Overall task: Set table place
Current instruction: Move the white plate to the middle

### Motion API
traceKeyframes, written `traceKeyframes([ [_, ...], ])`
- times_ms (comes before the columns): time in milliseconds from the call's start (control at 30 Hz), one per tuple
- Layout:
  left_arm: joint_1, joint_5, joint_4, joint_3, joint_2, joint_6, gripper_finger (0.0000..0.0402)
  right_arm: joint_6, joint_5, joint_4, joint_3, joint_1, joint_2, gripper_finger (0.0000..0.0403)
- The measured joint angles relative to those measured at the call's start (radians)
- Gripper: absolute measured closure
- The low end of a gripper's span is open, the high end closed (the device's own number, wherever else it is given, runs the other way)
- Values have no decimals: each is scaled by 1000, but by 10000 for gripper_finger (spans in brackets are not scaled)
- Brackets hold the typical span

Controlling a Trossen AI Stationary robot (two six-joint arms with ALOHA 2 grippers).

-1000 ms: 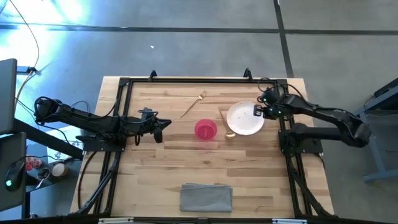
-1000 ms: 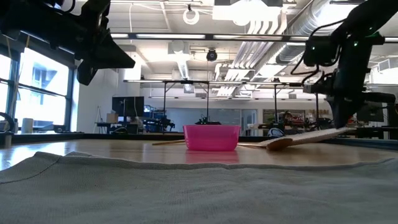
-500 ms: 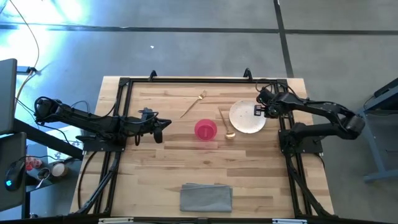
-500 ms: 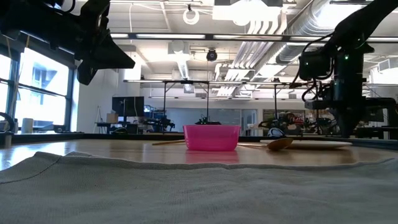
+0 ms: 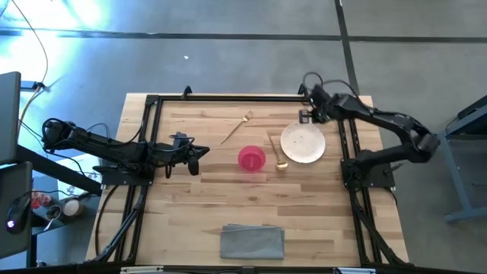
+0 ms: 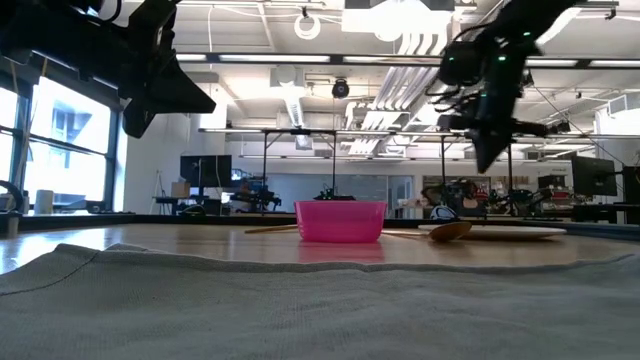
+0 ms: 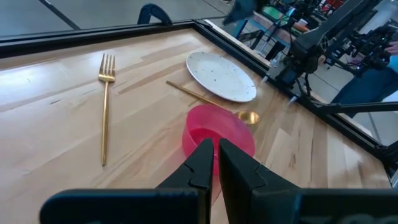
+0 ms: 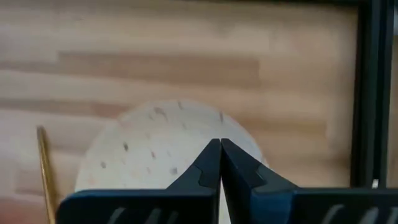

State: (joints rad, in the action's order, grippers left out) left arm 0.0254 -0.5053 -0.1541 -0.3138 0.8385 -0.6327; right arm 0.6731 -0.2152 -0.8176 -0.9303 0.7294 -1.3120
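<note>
The off-white speckled plate (image 5: pixel 303 143) lies flat on the table (image 5: pixel 190 198), right of centre. The gold spoon (image 5: pixel 275 151) lies beside the plate's left rim. The pink bowl (image 5: pixel 252 158) stands left of the spoon. The gold fork (image 5: pixel 238 127) lies farther back. My right gripper (image 5: pixel 306 116) is shut and empty above the plate's far rim (image 8: pixel 161 155), well clear of the table in the low view (image 6: pixel 488 162). My left gripper (image 5: pixel 204 151) is shut and empty, left of the bowl (image 7: pixel 217 134).
A grey folded cloth (image 5: pixel 252 242) lies at the table's near edge and fills the low view's foreground (image 6: pixel 300 300). The black rail frame (image 5: pixel 152 103) runs around the tabletop. Bare wood lies between the bowl and the cloth.
My right gripper had the plate's right rim lifted, with the plate tilted. It has set the plate flat, let go, then risen and gone toward the table's far edge. The plate now lies level, slightly farther right.
</note>
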Motion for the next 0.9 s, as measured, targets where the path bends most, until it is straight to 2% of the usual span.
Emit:
traceKeyframes([
  [167, 0, 2, 0, 0, 0, 0, 387, -270, 183, -23, -202, 43, -211, 395],
  [333, 0, 52, -2, 0, 0, -4, 387, -449, 320, -160, -379, 89, -396, 355],
  [500, 0, 65, -2, 0, 0, -27, 387, -593, 329, -321, -504, 116, -562, 292],
  [633, 0, 64, -1, 0, 0, -33, 387, -695, 317, -383, -556, 130, -662, 253],
  [800, 0, 58, -1, 0, 0, -56, 387, -814, 225, -370, -572, 130, -713, 224],
  [900, 0, 52, -1, 0, 0, -63, 387, -862, 229, -364, -573, 138, -723, 215],
])
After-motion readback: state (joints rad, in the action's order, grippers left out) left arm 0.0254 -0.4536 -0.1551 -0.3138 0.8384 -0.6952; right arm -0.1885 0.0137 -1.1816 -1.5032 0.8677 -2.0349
